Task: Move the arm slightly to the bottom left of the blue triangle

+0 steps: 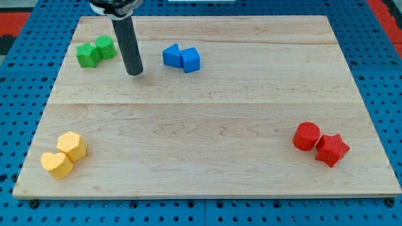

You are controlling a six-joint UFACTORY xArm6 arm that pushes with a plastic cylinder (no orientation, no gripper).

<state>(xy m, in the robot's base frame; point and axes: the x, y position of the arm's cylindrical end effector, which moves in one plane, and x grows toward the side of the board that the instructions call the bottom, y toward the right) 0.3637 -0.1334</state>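
Note:
The blue triangle [170,55] lies near the view's top, left of centre, touching a blue cube [190,59] on its right. My tip [135,72] rests on the board to the left of and slightly below the blue triangle, a short gap away. The rod rises from it toward the view's top edge.
A green star [88,55] and a green cylinder-like block [105,47] sit together left of my tip. Two yellow blocks [65,156] lie at the bottom left. A red cylinder [306,135] and a red star [331,149] lie at the bottom right. The wooden board [207,119] ends on all sides.

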